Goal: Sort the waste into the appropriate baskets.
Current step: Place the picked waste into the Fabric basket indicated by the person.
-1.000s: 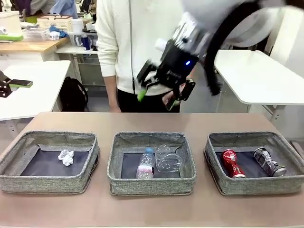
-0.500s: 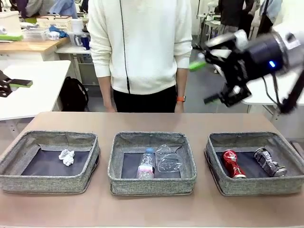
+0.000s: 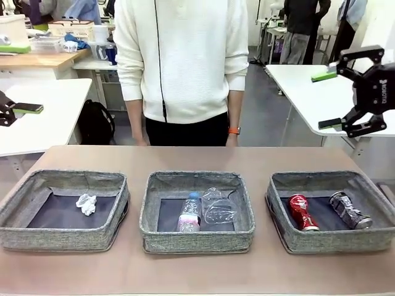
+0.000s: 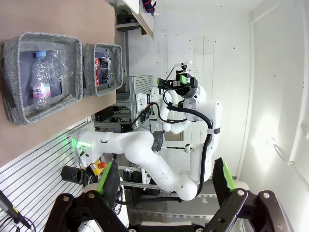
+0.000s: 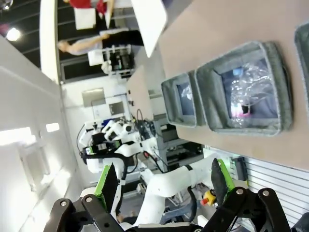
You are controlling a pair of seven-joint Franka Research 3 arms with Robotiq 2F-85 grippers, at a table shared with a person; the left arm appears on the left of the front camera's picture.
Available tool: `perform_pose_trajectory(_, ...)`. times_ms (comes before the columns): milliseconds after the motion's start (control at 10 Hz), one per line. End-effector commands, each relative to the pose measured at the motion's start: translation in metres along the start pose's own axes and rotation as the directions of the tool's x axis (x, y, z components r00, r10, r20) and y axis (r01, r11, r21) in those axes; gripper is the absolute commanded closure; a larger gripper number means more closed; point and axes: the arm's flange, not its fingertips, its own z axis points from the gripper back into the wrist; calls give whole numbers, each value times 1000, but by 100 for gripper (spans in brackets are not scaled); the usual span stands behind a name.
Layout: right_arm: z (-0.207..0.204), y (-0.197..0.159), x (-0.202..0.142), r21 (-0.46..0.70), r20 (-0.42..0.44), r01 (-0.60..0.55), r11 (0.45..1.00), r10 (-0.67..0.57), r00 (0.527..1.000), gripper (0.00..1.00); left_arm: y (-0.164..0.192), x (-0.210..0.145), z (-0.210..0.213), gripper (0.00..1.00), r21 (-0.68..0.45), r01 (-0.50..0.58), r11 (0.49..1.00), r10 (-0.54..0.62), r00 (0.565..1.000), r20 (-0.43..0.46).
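Grey woven-cloth baskets, matt brown table

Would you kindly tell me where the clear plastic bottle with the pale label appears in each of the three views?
Front view: the bottle lies in the middle basket, left of the crushed clear container.
Left wrist view: upper left, bottle inside the nearer basket.
Right wrist view: right side, nearly the whole bottle shows in the larger basket, mostly blurred.
Shared landmark: the crushed clear container beside it.

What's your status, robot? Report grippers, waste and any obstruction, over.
Right gripper open, empty, raised at the right. Left gripper open, empty. Waste all in the baskets: paper ball, bottle, red can. Nothing in the way.
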Motion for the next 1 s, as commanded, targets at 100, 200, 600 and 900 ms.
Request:
perform_pose_trajectory(100, -8, 5, -1, -2, 4, 8, 1000, -8, 1000, 0, -1, -1, 0, 0, -21, 17, 1000, -17, 1000, -4)
perform_pose_trajectory(200, -8, 5, -1, -2, 4, 8, 1000, -8, 1000, 0, -1, -1, 0, 0, -21, 17, 1000, -17, 1000, -4)
perform_pose_trajectory(600, -8, 5, -1, -2, 4, 8, 1000, -8, 1000, 0, -1, -1, 0, 0, -21, 17, 1000, -17, 1000, -4)
perform_pose_trajectory(900, -8, 5, -1, -2, 4, 8, 1000, -8, 1000, 0, -1, -1, 0, 0, -21, 17, 1000, -17, 1000, -4)
